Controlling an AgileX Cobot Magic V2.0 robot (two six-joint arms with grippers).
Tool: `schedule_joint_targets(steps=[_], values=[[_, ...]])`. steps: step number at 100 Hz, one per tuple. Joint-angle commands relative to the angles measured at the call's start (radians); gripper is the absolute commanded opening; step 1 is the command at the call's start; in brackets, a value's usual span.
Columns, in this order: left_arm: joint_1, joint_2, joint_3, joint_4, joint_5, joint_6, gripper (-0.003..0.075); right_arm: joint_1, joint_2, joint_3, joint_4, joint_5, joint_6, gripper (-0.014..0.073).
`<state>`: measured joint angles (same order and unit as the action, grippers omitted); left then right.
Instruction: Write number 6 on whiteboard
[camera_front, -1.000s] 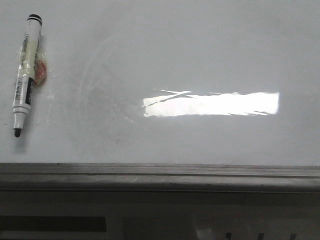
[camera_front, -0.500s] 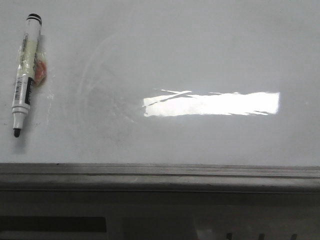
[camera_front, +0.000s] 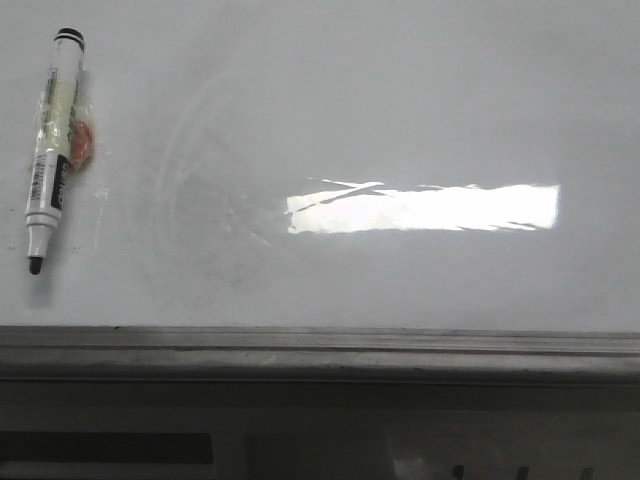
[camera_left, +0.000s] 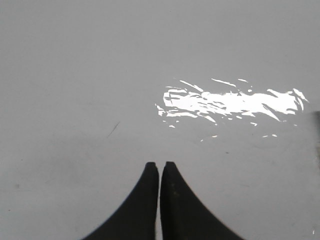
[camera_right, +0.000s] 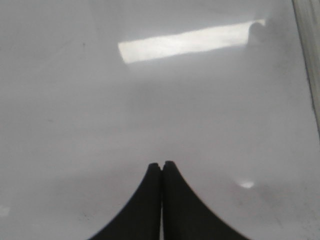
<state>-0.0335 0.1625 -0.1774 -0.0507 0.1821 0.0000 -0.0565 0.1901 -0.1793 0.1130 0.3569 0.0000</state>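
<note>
The whiteboard (camera_front: 400, 100) fills the front view, glossy white-grey with faint erased arc smudges left of centre. No number 6 shows on it. A white marker (camera_front: 52, 150) with a black uncapped tip lies at the far left, tip toward the near rail, with tape and something reddish stuck to its barrel. Neither arm appears in the front view. My left gripper (camera_left: 160, 164) is shut with nothing in it above bare whiteboard (camera_left: 75, 75). My right gripper (camera_right: 162, 163) is also shut and empty over the whiteboard (camera_right: 75, 125).
A grey metal rail (camera_front: 320, 350) runs along the board's near edge, with dark structure below it. The rail (camera_right: 309, 60) also shows at the side of the right wrist view. A bright lamp reflection (camera_front: 420, 207) lies on the board's middle.
</note>
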Motion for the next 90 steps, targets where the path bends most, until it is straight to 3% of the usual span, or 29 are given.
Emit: schedule_joint_targets(steps=[1, 20, 44, 69, 90], values=[[-0.007, 0.079, -0.068, -0.031, -0.061, -0.009, -0.0020, -0.006, 0.065, -0.050, 0.017, -0.040, 0.000, -0.0064], [-0.007, 0.141, -0.105, -0.012, -0.077, -0.009, 0.0003, -0.006, 0.090, -0.050, 0.015, -0.066, -0.007, -0.0064], [-0.007, 0.140, -0.105, -0.025, -0.078, -0.009, 0.0281, -0.006, 0.090, -0.050, 0.015, -0.076, -0.007, -0.0064], [-0.031, 0.144, -0.105, -0.046, -0.092, 0.053, 0.0286, -0.006, 0.090, -0.050, 0.015, -0.085, -0.007, -0.0064], [-0.184, 0.144, -0.105, -0.137, -0.092, 0.055, 0.0289, -0.006, 0.090, -0.050, 0.015, -0.085, -0.007, -0.0064]])
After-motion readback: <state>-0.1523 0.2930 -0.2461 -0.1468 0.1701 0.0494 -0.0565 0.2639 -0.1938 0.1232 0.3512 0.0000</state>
